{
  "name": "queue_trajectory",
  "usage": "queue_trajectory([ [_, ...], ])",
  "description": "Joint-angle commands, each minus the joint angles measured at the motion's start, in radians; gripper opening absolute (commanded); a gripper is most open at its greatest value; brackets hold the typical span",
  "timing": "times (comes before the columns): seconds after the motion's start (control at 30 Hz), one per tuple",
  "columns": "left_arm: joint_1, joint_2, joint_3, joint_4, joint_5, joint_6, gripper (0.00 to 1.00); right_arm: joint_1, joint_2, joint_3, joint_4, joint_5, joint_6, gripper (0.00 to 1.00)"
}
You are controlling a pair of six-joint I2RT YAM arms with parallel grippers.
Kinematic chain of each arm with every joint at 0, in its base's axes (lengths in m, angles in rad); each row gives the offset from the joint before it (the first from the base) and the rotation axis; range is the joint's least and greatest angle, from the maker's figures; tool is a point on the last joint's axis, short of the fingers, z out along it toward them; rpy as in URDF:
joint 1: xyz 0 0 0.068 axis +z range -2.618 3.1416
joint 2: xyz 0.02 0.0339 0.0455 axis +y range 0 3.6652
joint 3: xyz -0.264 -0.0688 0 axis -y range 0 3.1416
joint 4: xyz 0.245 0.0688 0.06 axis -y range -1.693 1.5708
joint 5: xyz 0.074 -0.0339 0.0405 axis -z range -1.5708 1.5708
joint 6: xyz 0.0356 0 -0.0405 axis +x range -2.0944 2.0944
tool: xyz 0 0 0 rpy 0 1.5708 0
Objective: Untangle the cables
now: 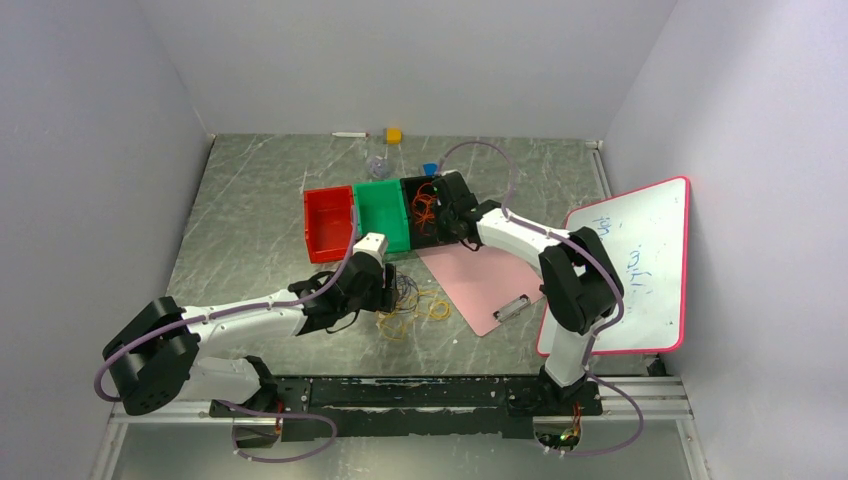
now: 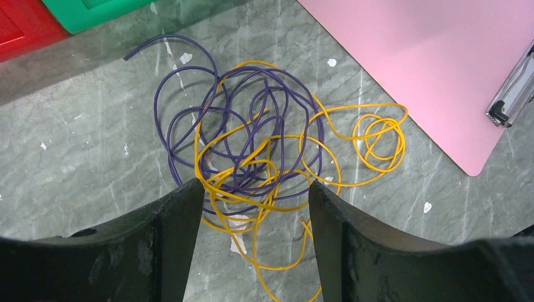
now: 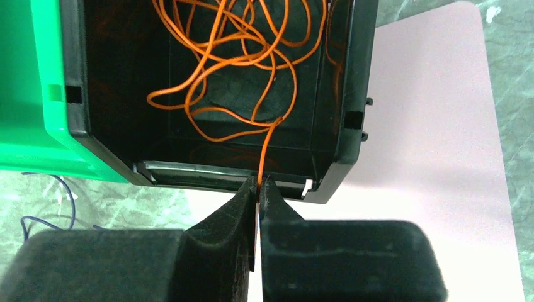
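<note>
White walls on three sides, grey marbled counter (image 1: 250, 200) below. Red bin (image 1: 328, 225), green bin (image 1: 383, 215) and black bin (image 3: 345, 82) sit in a row mid-counter, with a pink clipboard (image 1: 480, 280) just right of them.

Cables, two lots:
- Orange cable (image 3: 265, 151) lies coiled loose inside the black bin. One strand runs straight out over the near wall.
- Purple and yellow tangle (image 2: 252, 145) lies on the bare counter in front of the green bin. It is well apart from the orange one.

Right pincer (image 3: 259, 182): fingers together, clamped on that orange strand at the bin's near edge. The strand lines up with the fingers and leads directly away into the bin.

Left pincer (image 2: 255, 184): fingers wide apart, holding nothing, hanging over the near edge of the tangle. Through my left wrist view the lowest yellow loops fall in the gap between the fingertips. The purple loops lie further ahead and a little left. A small yellow coil (image 2: 368, 129) trails off right, near the clipboard's edge.

My read: orange looks sorted, purple and yellow not yet parted. The left arm is plainly nearer the tangle; the right is busy at the bin. The tangle spreads crosswise to the left fingers, wider than their gap. A straight drop and close would likely catch yellow and purple together. Better to aim for the outlying yellow coil on the right, or the lone purple arc at far left, where one colour lies by itself.
</note>
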Motion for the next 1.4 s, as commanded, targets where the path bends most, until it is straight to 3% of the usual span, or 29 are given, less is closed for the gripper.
queue_trajectory([
  [0.0,-0.001,-0.003,0.007,0.008,-0.003,-0.005,0.66,0.004,0.018,0.053,0.02,0.02,-0.019,0.03],
  [0.73,-0.001,-0.002,0.016,-0.015,-0.011,0.001,0.66,0.004,0.26,0.203,0.01,-0.023,-0.049,0.0],
  [1.0,-0.001,-0.001,0.022,-0.025,-0.015,0.003,0.66,0.004,0.311,0.185,0.159,-0.046,-0.015,0.0],
  [1.37,0.0,-0.031,0.001,-0.042,-0.024,-0.013,0.66,0.006,0.375,0.024,0.438,0.027,0.051,0.0],
])
